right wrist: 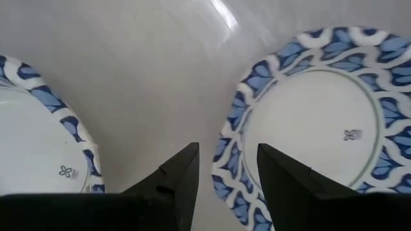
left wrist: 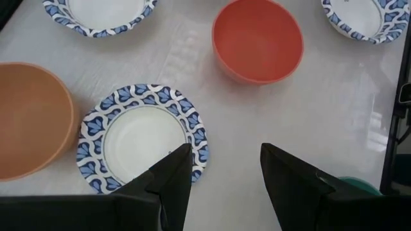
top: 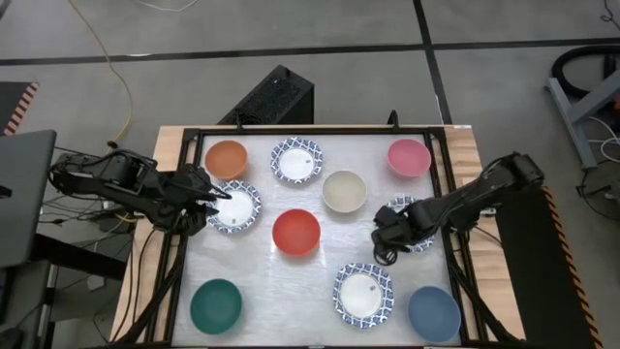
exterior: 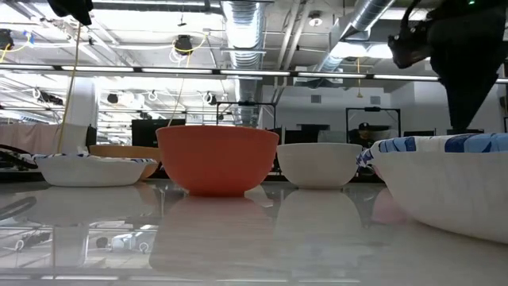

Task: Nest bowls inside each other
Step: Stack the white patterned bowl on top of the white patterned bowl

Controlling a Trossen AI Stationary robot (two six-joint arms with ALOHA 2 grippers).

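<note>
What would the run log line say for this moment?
left gripper: open over blue-rimmed white bowl | right gripper: open over another blue-rimmed bowl | nothing nested

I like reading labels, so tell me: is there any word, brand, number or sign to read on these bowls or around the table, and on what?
No readable text anywhere.
Patterned bowl beneath the right gripper: a small grey mark inside, too small to read.
Second patterned bowl: a similar mark, also illegible.
Plain bowls, such as the red bowl: no markings visible.
</note>
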